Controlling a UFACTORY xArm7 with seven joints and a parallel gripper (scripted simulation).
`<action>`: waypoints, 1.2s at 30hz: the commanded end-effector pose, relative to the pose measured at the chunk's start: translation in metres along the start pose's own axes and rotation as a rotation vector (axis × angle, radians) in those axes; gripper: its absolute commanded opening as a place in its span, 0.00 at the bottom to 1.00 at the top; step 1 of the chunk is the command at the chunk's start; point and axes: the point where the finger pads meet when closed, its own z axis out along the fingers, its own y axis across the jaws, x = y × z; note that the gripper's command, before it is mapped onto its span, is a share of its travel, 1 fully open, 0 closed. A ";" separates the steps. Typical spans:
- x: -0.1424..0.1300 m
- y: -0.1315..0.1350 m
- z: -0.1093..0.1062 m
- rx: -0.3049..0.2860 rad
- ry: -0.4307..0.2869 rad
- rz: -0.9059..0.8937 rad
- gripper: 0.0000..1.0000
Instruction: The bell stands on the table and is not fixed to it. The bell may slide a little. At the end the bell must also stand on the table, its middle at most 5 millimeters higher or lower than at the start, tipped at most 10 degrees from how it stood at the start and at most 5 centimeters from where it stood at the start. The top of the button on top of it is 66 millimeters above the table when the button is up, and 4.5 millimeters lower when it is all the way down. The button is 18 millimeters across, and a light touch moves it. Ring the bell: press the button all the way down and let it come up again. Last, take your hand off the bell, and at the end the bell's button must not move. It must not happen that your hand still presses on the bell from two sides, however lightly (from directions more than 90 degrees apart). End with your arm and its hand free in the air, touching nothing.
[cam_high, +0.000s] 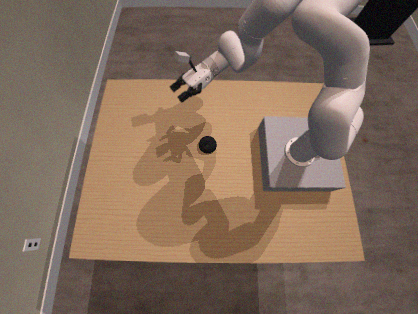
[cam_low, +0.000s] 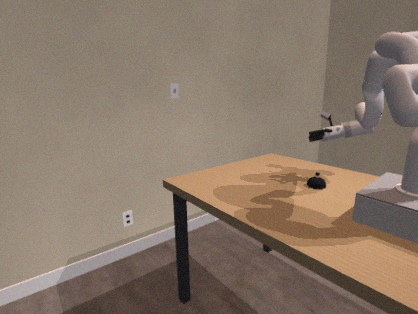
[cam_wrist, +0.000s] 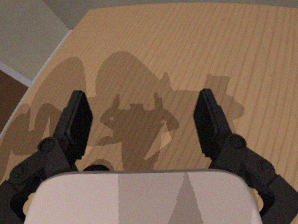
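Top view: the white arm (cam_high: 335, 115) reaches from its grey pedestal (cam_high: 272, 182) on the right side of the wooden table (cam_high: 125, 235), its gripper (cam_high: 182, 91) spread wide and holding nothing, poised over the table's far edge. The black bell (cam_high: 207, 145) stands upright near the middle of the tabletop, well apart from the gripper and from every table edge, with bare wood on all sides of it. The arm's shadow falls beside the bell, toward the left.

In the exterior view the gripper (cam_low: 316, 135) hangs well above the tabletop, tilted somewhat downward and pointing toward the beige wall (cam_low: 125, 100); the bell (cam_low: 316, 182) sits lower and slightly nearer the camera, with open air between the two. A single dark table leg (cam_low: 181, 245) shows at the near corner.

From the wrist camera, both black fingers frame only wood and shadow; the bell's black top just shows above the gripper's body, at the lower left. The table's left edge runs close beside the left finger.
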 end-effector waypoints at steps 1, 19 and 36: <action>-0.021 -0.025 0.010 0.049 -0.134 -0.089 1.00; -0.092 -0.093 0.011 0.287 -0.531 -0.461 1.00; -0.130 -0.126 -0.009 0.548 -0.820 -0.878 1.00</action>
